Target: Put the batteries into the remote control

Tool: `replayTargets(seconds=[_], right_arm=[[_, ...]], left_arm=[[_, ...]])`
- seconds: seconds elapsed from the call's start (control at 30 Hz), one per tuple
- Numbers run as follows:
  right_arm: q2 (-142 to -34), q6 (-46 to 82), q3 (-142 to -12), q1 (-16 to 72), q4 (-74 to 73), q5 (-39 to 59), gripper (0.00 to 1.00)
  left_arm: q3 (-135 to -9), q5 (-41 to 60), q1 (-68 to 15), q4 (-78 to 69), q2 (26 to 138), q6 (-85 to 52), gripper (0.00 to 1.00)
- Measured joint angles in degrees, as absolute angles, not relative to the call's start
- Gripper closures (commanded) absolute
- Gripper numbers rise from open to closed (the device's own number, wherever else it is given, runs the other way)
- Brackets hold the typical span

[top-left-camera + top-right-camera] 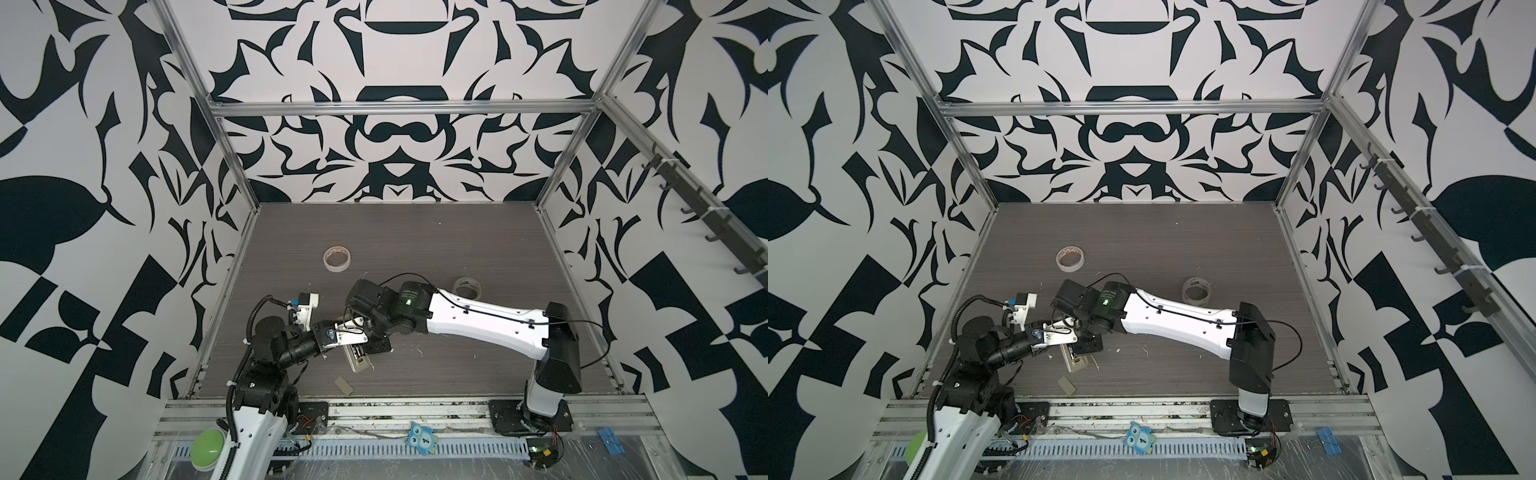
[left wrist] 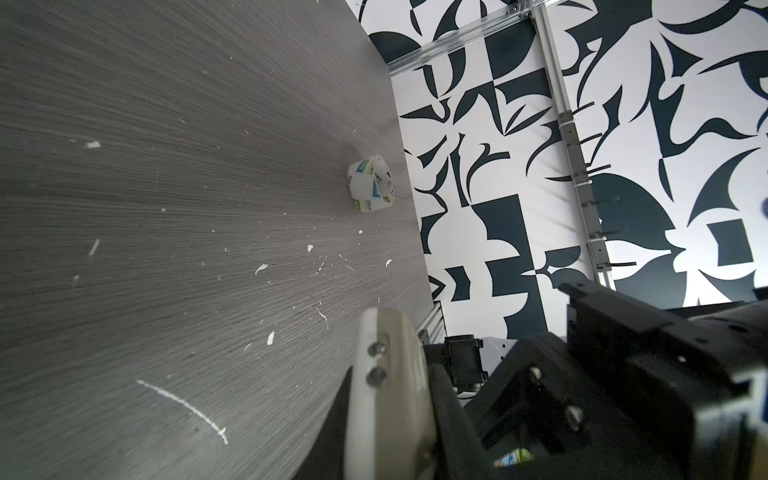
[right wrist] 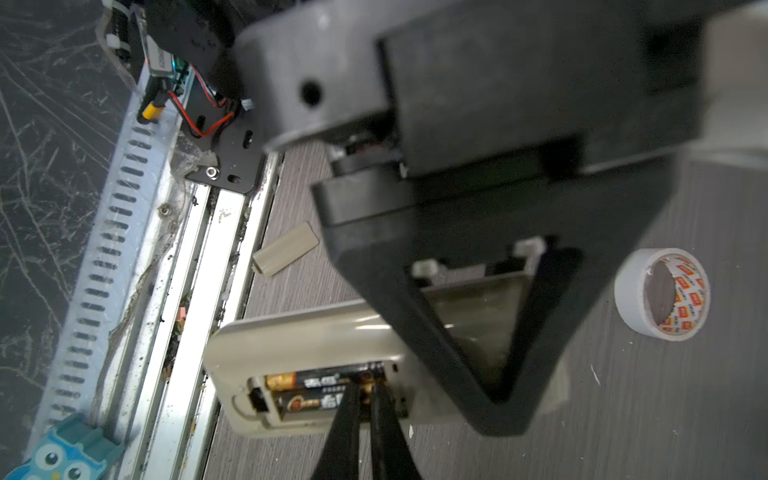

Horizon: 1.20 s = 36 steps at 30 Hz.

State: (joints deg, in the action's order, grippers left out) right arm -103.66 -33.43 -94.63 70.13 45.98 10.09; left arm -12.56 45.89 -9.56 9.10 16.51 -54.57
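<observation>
Remote control (image 3: 307, 336): is held up in the left gripper, well above the front-left part of the table (image 1: 478, 374), with its beige back uppermost. The battery bay is uncovered at the end nearer the rail.
Batteries (image 3: 307, 402): two, black with gold ends. They sit side by side, lengthwise, inside the open bay.
Left gripper (image 1: 361, 341): comes in from the left and is clamped on the far half of the remote control. One black open-frame finger (image 3: 419, 332) lies across the beige back. The opposing finger is hidden.
Right gripper (image 3: 365, 392): reaches across the middle from the right. Its slim black fingertips (image 3: 348, 419) are pinched almost together and empty, and the tips touch the batteries at the inner end of the bay.
Cover piece (image 3: 286, 253): small beige slab, loose on the table between the remote control and the rail, touching neither.
Tape rolls: one has an orange-printed core (image 3: 660, 295) and stands behind the remote control, well apart from it. The other has green print (image 2: 372, 183) and sits just behind the right forearm in both top views.
Table surface: grey wood-grain with white scraps scattered over it.
Owl tag (image 1: 422, 442): blue, on the front rail.
</observation>
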Motion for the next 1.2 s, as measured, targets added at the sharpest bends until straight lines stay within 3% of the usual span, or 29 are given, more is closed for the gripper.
replayTargets(seconds=[0.43,0.83,1.0,1.2], right_arm=[[-103.72,-33.41,-94.59,70.19,46.72,10.46,0.89],[-97.89,-30.33,-88.23,70.61,41.65,9.3,0.64],[-93.82,-27.07,-87.02,70.57,39.92,7.84,0.43],[-88.14,-23.79,-84.49,70.52,37.65,6.24,0.36]], left_arm=[[-12.56,44.84,-9.54,9.02,16.45,-54.37,1.0],[-12.71,44.86,-9.61,7.99,15.92,-54.41,1.0],[-12.75,44.73,-9.65,8.08,15.62,-54.35,1.0],[-12.86,42.83,-9.65,9.52,13.96,-54.0,1.0]])
